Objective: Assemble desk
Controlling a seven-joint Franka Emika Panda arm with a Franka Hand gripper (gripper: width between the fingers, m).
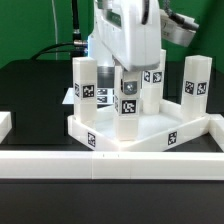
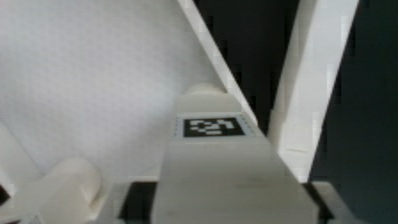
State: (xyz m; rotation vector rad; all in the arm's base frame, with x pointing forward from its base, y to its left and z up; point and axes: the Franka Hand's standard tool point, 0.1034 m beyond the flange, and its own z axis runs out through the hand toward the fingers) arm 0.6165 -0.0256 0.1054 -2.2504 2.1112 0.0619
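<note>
Four legs stand upright on the tabletop (image 1: 110, 130), which lies on the black table inside the white border rails (image 1: 100, 165). At the exterior view's left stands one leg (image 1: 84, 85). In the middle, the gripper (image 1: 129, 75) comes down from above, its fingers clamped on the top of a second leg (image 1: 129, 100), also seen close in the wrist view (image 2: 222, 160). Behind the held leg stands a third leg (image 1: 195, 85), and at the right a fourth.
</note>
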